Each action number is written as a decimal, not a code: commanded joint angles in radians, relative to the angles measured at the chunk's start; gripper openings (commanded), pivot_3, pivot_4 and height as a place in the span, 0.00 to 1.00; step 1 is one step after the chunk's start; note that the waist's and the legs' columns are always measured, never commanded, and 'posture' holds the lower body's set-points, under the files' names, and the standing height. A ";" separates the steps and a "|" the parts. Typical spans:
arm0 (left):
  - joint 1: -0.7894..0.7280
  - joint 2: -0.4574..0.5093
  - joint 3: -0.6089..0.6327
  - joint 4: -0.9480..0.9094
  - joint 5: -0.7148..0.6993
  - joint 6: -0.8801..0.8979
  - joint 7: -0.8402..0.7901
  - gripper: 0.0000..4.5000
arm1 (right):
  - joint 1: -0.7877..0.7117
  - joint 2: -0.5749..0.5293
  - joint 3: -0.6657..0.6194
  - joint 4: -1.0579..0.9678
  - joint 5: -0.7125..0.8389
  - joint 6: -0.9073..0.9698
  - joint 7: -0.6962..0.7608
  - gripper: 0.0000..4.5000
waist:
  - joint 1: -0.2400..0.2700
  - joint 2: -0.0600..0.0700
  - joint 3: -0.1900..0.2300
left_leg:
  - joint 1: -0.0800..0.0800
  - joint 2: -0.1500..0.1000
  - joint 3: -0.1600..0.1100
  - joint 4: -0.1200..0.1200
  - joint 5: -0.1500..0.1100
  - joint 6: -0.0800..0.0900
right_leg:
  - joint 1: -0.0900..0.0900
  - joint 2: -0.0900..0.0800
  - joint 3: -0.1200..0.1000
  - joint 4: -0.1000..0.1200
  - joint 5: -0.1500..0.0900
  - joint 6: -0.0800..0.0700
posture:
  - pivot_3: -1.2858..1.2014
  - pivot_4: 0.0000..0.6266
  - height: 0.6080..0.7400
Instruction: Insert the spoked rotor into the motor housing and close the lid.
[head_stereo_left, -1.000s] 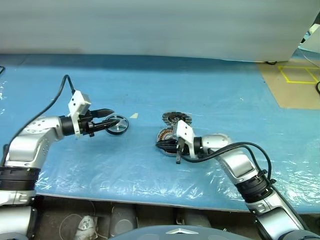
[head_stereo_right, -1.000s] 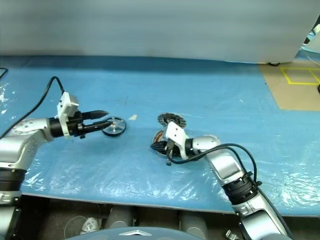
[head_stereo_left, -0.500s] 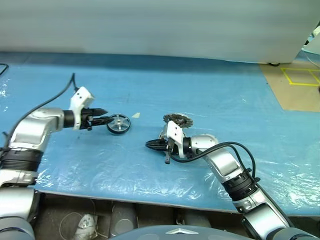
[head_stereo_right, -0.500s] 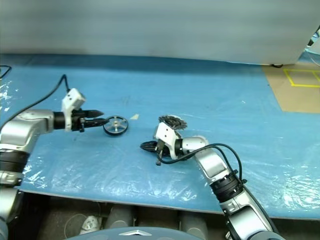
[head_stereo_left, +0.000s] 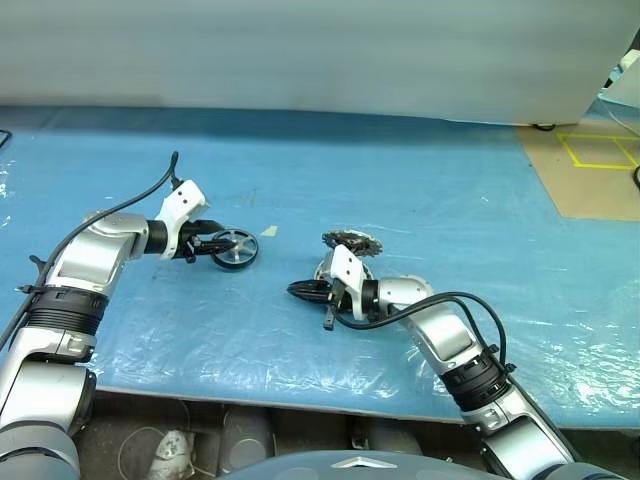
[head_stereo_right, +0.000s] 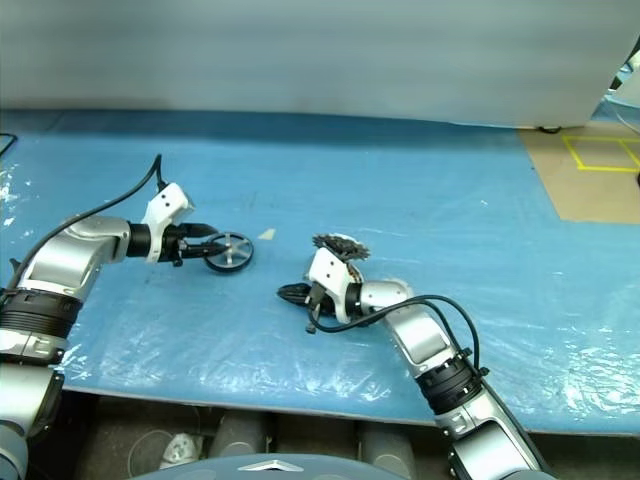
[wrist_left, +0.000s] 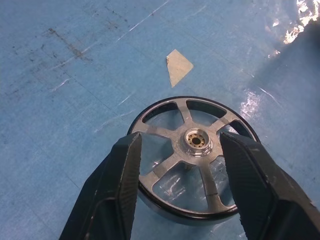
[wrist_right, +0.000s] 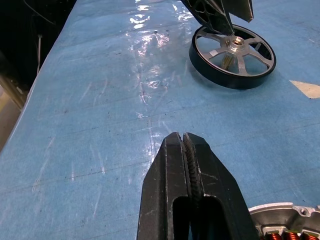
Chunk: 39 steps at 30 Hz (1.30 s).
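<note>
Blue plastic-covered table (head_stereo_left: 420, 180), spoked rotor (head_stereo_left: 234, 247), motor housing (wrist_right: 280, 225), lid (head_stereo_left: 351, 241), paper scrap (wrist_left: 179, 66)

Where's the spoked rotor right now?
The spoked rotor lies flat on the blue table cover, left of the motor housing, between the open fingers of the left gripper.

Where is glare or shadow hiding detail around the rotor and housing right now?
Left wrist view: the spoked rotor is sharp, glare only on film wrinkles at the upper right, and a dark shadow patch sits beside them. Right wrist view: glare streaks on the blue mat short of the rotor; the motor housing is cut off at the frame's edge. Head views: the right hand partly covers the housing.
</note>
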<state>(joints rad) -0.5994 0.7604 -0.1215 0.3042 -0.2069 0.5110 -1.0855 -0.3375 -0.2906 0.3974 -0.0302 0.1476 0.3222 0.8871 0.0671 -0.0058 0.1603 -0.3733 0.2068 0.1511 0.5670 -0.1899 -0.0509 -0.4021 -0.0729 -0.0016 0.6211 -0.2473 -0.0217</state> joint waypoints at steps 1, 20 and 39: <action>-0.017 -0.011 0.000 -0.033 0.007 0.023 0.010 0.58 | 0.007 0.003 0.013 0.004 -0.013 -0.016 -0.005 0.00 | 0.000 0.000 0.000 | 0.000 0.000 0.000 0.000 0.000 0.000 | 0.000 0.000 0.000 0.000 0.000 0.000 | 0.52 0.24 1.00; 0.035 -0.034 -0.064 -0.100 0.054 0.131 0.034 0.58 | 0.018 -0.001 0.017 0.009 -0.020 -0.030 -0.006 0.00 | 0.000 0.000 0.000 | 0.001 0.000 0.000 0.000 0.000 0.000 | 0.001 0.000 0.000 0.000 0.000 0.000 | 0.52 0.24 1.00; 0.066 -0.021 -0.068 -0.091 0.082 0.121 0.043 0.50 | 0.005 0.007 0.020 0.017 -0.025 -0.031 -0.010 0.00 | 0.000 0.001 0.000 | 0.003 0.000 0.001 -0.001 0.000 0.000 | 0.002 0.000 0.001 -0.001 0.000 0.000 | 0.52 0.24 1.00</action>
<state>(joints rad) -0.5606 0.7433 -0.1800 0.2059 -0.1212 0.6040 -1.0401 -0.3336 -0.2849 0.4068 -0.0184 0.1340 0.2951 0.8772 0.0667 -0.0049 0.1599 -0.3703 0.2065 0.1518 0.5656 -0.1899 -0.0509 -0.4003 -0.0732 -0.0004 0.6203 -0.2475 -0.0220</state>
